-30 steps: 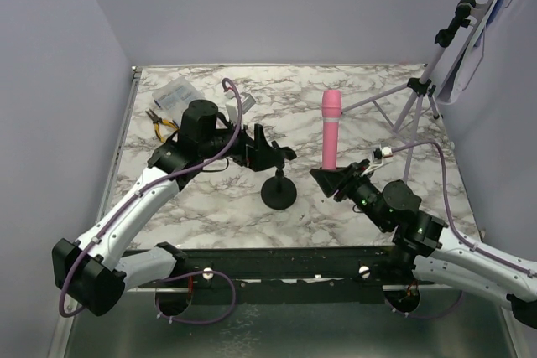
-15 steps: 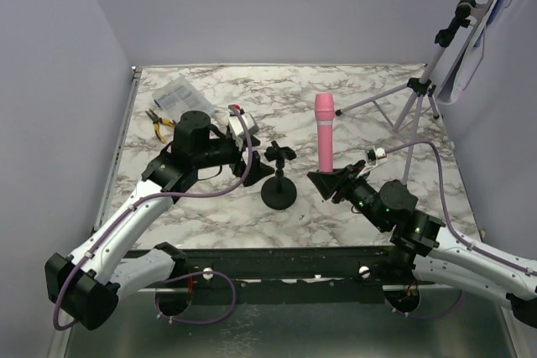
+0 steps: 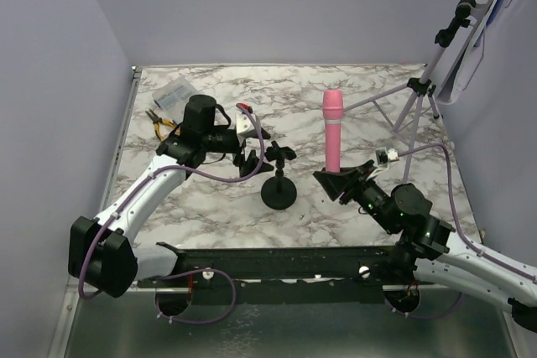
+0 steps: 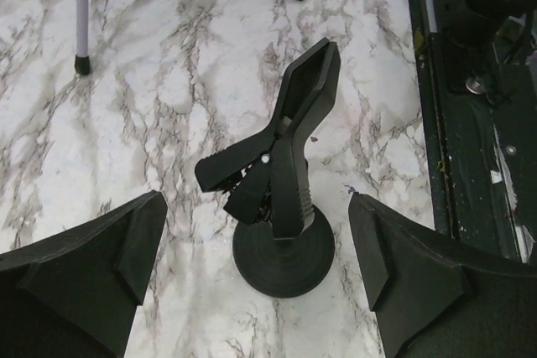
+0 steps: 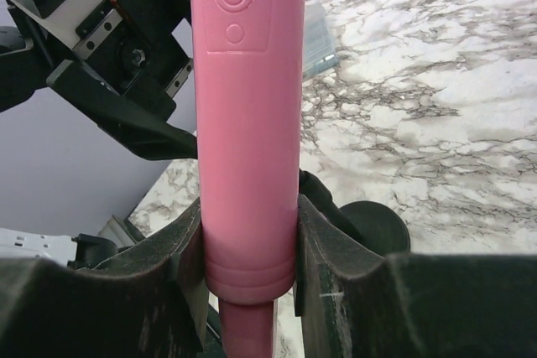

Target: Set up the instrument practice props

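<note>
The left fingers (image 4: 84, 278) are spread wide, just left of the small black mic stand (image 4: 281, 199) and not touching it. The stand rests on its round base near the middle of the marble bench (image 3: 377, 81). To its right, the right fingers (image 5: 344, 282) pinch the pink microphone (image 5: 247, 123) near its lower end, holding it upright. The lavender music stand (image 3: 415, 85) occupies the far right corner.
</note>
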